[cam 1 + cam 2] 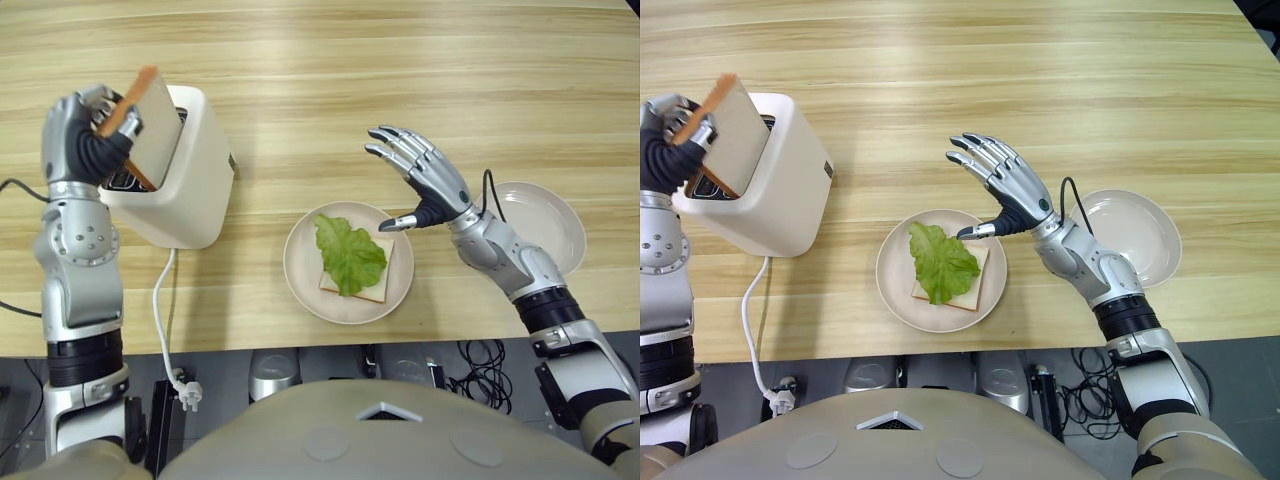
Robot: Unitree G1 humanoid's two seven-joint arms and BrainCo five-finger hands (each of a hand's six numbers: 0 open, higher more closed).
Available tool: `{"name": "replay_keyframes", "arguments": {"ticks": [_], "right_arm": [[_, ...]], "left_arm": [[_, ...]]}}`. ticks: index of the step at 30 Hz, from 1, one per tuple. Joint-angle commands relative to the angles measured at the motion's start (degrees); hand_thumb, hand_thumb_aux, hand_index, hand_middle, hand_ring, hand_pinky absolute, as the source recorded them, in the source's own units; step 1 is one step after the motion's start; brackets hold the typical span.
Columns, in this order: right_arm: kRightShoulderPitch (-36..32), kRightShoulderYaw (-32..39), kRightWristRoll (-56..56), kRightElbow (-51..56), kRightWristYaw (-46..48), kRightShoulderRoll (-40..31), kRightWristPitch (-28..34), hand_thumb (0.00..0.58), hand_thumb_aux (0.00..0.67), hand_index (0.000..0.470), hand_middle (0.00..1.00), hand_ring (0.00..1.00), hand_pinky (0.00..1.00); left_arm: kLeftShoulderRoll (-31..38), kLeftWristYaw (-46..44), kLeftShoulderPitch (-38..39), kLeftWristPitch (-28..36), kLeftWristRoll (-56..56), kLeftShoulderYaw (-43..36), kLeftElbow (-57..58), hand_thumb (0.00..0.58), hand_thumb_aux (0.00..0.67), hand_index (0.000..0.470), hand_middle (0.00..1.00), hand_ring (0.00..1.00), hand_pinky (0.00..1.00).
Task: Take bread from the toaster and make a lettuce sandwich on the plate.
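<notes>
A white toaster [185,180] stands at the left of the wooden table. My left hand [82,138] is shut on a slice of bread [147,122] that sticks up tilted out of the toaster's slot. At the middle front sits a cream plate [303,280] with a bread slice [385,285] and a green lettuce leaf [349,254] lying on top of it. My right hand [422,178] hovers open just right of and above the plate, fingers spread, holding nothing.
A second, empty white plate [547,226] sits at the right, behind my right forearm. The toaster's white cable [160,310] runs down over the table's front edge to a plug. The far half of the table is bare wood.
</notes>
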Motion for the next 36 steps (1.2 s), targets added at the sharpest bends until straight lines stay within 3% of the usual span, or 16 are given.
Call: {"name": "replay_keyframes", "arguments": {"ticks": [1, 11, 17, 21, 25, 30, 36], "right_arm": [[-0.4, 0.5, -0.7, 0.7, -0.5, 0.3, 0.4, 0.000, 0.000, 0.000, 0.00, 0.00, 0.00], [-2.4, -4.1, 2.5, 0.7, -2.7, -2.2, -0.1, 0.000, 0.000, 0.000, 0.00, 0.00, 0.00], [-2.4, -8.7, 15.3, 0.2, 1.0, -4.0, -6.6, 0.000, 0.000, 0.000, 0.00, 0.00, 0.00], [-0.7, -7.1, 34.3, -1.0, 12.4, -7.0, -13.0, 0.000, 0.000, 0.000, 0.00, 0.00, 0.00], [1.6, -4.6, 46.1, -2.8, 23.4, -9.9, -15.0, 0.000, 0.000, 0.000, 0.00, 0.00, 0.00], [3.8, -2.6, 52.0, -5.0, 34.5, -11.3, -14.8, 0.000, 0.000, 0.000, 0.00, 0.00, 0.00], [5.2, 0.3, 48.0, -4.7, 44.6, -11.0, -13.7, 0.000, 0.000, 0.000, 0.00, 0.00, 0.00]], "left_arm": [[0.1, 0.6, -1.5, -1.8, -1.0, 0.5, -2.0, 0.580, 0.670, 0.460, 1.00, 1.00, 1.00], [2.1, -0.3, -6.6, -3.1, -1.4, 2.5, -10.6, 0.580, 0.670, 0.460, 1.00, 1.00, 1.00], [-2.8, -15.6, -9.5, -3.2, -20.4, -9.5, -10.6, 0.580, 0.670, 0.460, 1.00, 1.00, 1.00], [-4.8, -28.5, -11.3, -2.8, -28.3, -18.3, -1.2, 0.580, 0.670, 0.460, 1.00, 1.00, 1.00], [-6.0, -40.3, -15.6, -4.4, -33.3, -23.9, 12.3, 0.580, 0.670, 0.460, 1.00, 1.00, 1.00], [-7.7, -50.8, -21.8, -6.5, -33.4, -28.9, 28.4, 0.580, 0.670, 0.460, 1.00, 1.00, 1.00], [-11.8, -56.5, -26.5, -7.5, -33.5, -30.9, 40.4, 0.580, 0.670, 0.460, 1.00, 1.00, 1.00]]}}
